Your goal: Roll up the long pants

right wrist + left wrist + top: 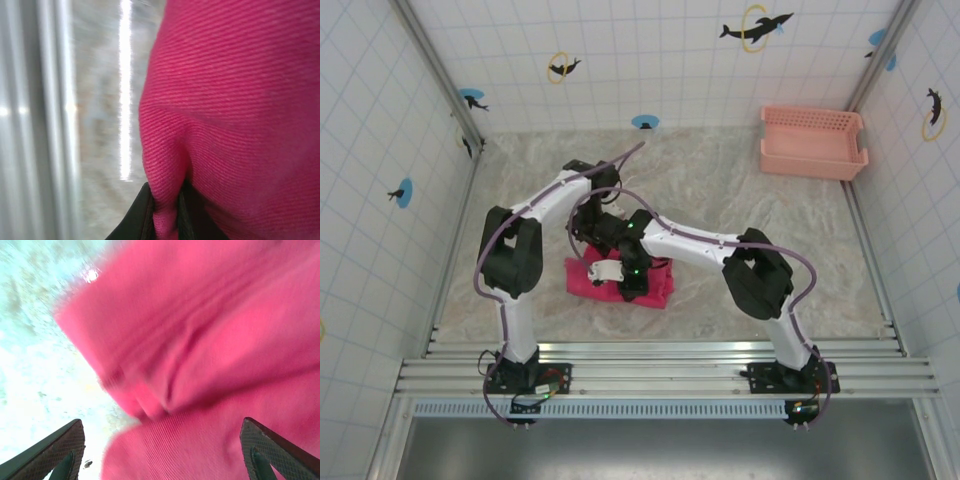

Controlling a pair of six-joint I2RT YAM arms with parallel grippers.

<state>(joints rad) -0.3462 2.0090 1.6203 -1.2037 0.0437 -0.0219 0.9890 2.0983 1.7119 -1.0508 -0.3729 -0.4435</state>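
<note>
The table (740, 200) has a mottled, marble-like top inside tiled walls. The pants (655, 285) lie on it as a compact magenta bundle close to the near edge, a little left of the middle, with both arms bent down over them. The basket (813, 142), pale pink and slotted, sits in the far right corner, well apart from the cloth. The left gripper (162, 440) hangs over the bundle's far left side with its fingers (60, 447) spread wide, and creased cloth spans the gap between them. The wrist view does not show whether either finger touches it. The right gripper (165, 210) is at the near side of the bundle, its dark fingers pressed together on a raised fold of the pants (235, 110).
</note>
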